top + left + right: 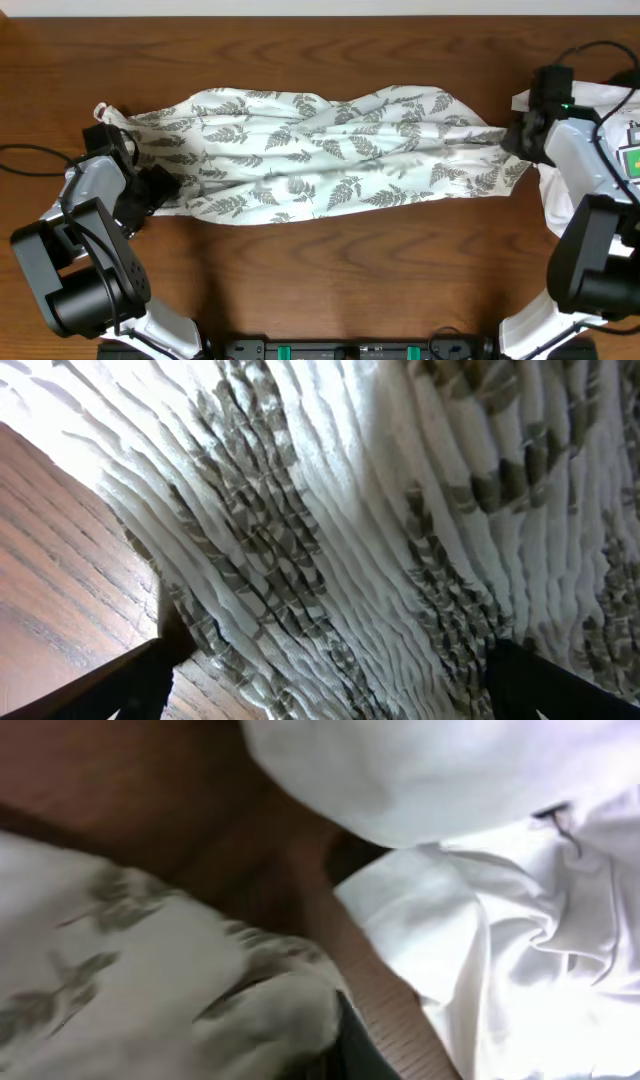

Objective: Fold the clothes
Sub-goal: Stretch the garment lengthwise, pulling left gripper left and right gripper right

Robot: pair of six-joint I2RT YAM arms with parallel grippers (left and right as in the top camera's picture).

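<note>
From overhead, your fern-print garment [330, 150] lay stretched across the table [350, 270]. It looked like thin, floppy stuff best grabbed by the hems, with the left gripper [155, 190] low at its left edge and the right gripper [515, 140] at the gathered right end. Left wrist showed its fingers [120, 685] spread wide, pleated cloth between them. Right wrist was blurry, but the cloth looked pinched there, with white clothes [520, 950] just beside it.

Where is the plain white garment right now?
In the overhead view the plain white garment lies at the table's far right edge, partly under the right arm, just past the right end of the fern-print cloth.
</note>
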